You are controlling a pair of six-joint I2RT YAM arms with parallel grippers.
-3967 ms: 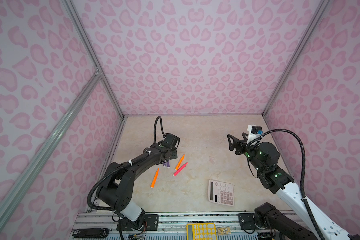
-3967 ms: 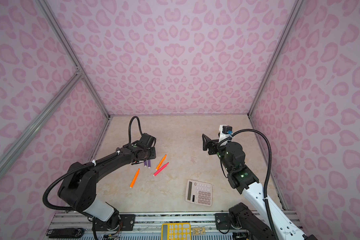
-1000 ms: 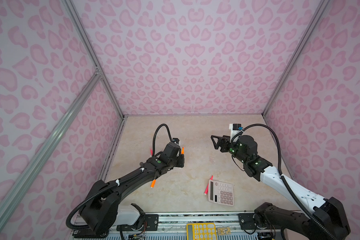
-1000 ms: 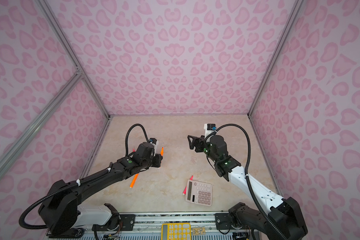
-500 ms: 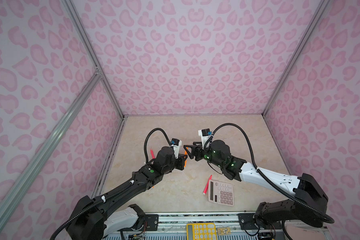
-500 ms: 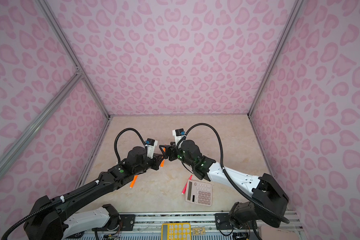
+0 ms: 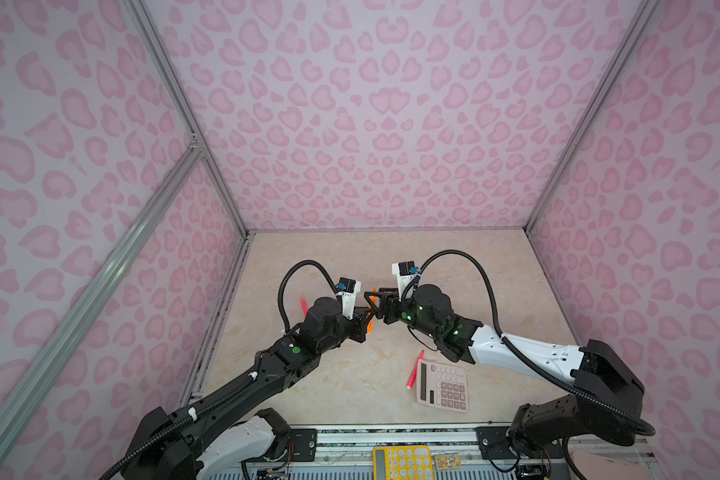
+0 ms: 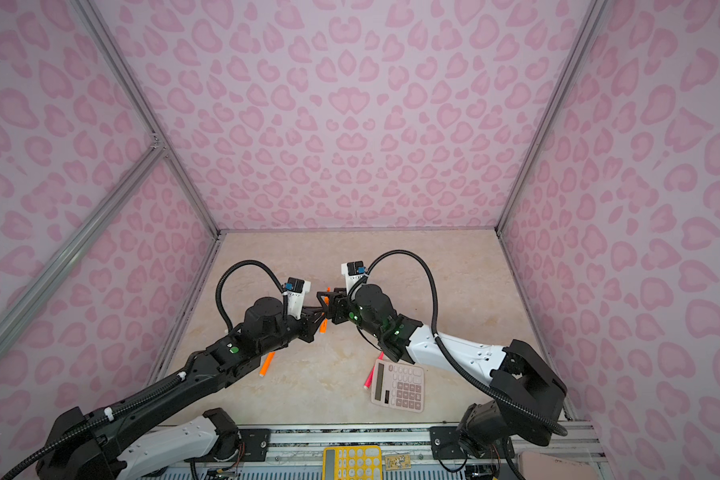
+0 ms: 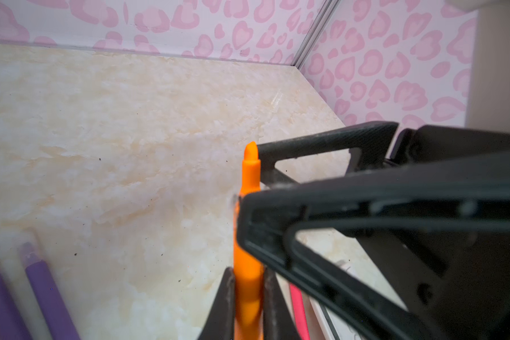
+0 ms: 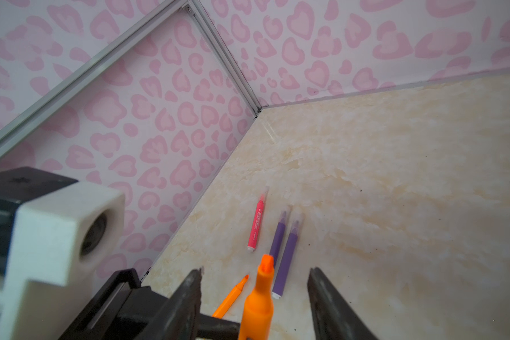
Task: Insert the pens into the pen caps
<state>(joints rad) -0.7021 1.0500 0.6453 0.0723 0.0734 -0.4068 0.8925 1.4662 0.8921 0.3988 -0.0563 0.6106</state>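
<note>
Left claw (image 9: 248, 278) pinches a smooth orange pen (image 9: 249, 235) upright, jaws tight on its barrel, chisel tip bare. Right claw (image 10: 255, 272) straddles that tip, matte black jaws apart on either side, not gripping; they carry no cap. On the marbled beige surface (image 10: 395, 176) lie a pink pen (image 10: 256, 223) and two purple pens (image 10: 289, 253), clear caps (image 10: 265, 192) on their tips, and a second orange pen (image 10: 231, 295), partly hidden. Bare surface runs to the far wall (image 10: 365, 44).
</note>
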